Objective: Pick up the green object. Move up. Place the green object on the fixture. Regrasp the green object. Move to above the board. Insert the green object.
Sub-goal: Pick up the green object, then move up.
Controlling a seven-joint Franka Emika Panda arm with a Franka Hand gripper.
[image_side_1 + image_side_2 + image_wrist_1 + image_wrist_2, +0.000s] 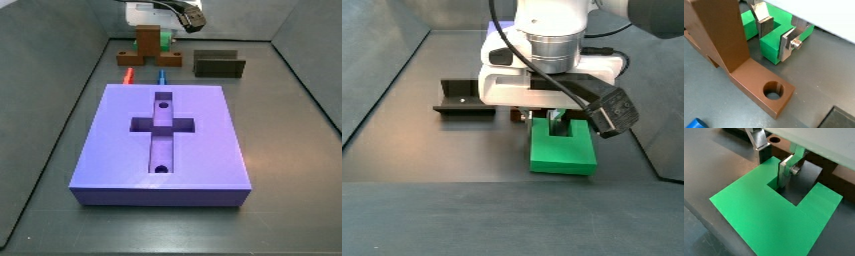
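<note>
The gripper [776,165] was low over the green block [771,210], at the far end of the floor behind the purple board [163,140]. In both wrist views one of its two silver fingers [788,44] stood inside the notch of the green block, the other at the outer face of the same side wall. The fingers were closed on that green wall and held it between them.

In a side view the green block [563,146] lay flat on the dark floor, directly under the white wrist of the arm, and the gripper [552,118] reached down onto its far edge. The dark fixture [465,98] stood at about 10 o'clock from the block, near but apart from it.

In a side view from the other end, the board filled the middle, with its cross-shaped recess [160,124] and two small round holes on top. At 12 o'clock from the board stood a brown block [144,47], with the green block [164,40] just beside it, partly hidden by the brown block. The fixture [219,64] was at about 1 o'clock from the board.

In a wrist view the brown block [737,55] showed a tall upright part and a low foot with a round hole, close to the green block [774,37]. A small blue thing [694,123] was at the frame corner.
</note>
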